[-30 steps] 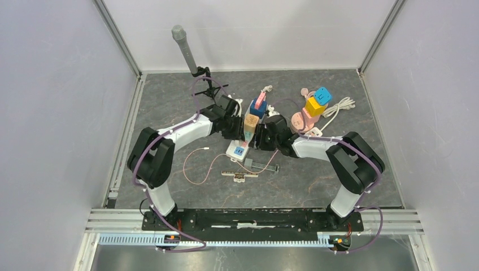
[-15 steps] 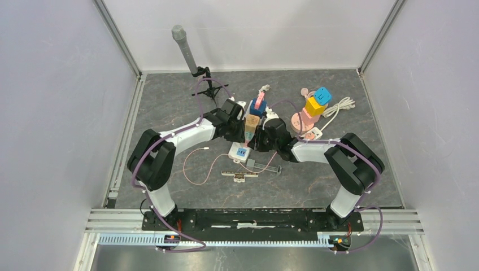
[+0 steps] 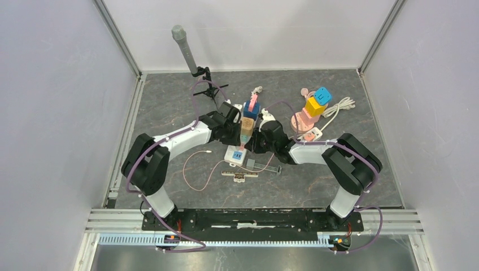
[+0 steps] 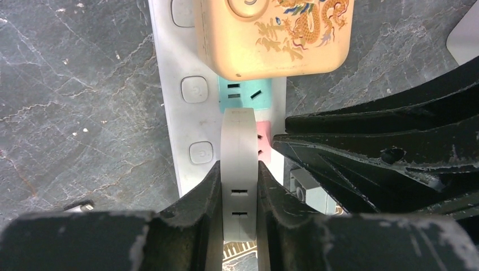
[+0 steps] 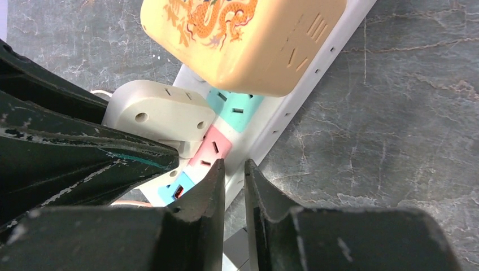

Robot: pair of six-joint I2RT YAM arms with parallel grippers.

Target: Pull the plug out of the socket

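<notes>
At the middle of the tabletop (image 3: 350, 164) a white power strip (image 4: 169, 84) lies lengthwise between the two arms, with sockets coloured teal, pink and blue. Both grippers meet over it from opposite sides.

The left gripper (image 4: 239, 172) is clamped tight on the plug (image 4: 238, 132), a flat white one with a rounded top. Its fingers (image 4: 206, 192) press against the plug's two broad faces. The plug stands upright over the pink socket (image 5: 213, 148), just beside a teal one. Its underside is hidden, so I cannot tell whether the prongs are seated.

Beyond it a beige adapter (image 5: 243, 39) with a dragon printed on its face (orange and gold) sits on the strip, near the plug but not touching it.

The right gripper (image 5: 233, 172) comes in from the other side, its jaws drawn almost together with only a slit between them. Its tips are down at the strip's edge next to the pink socket. Whether they nip anything there I cannot tell. In the left wrist view its black fingers lie just beside the plug.
</notes>
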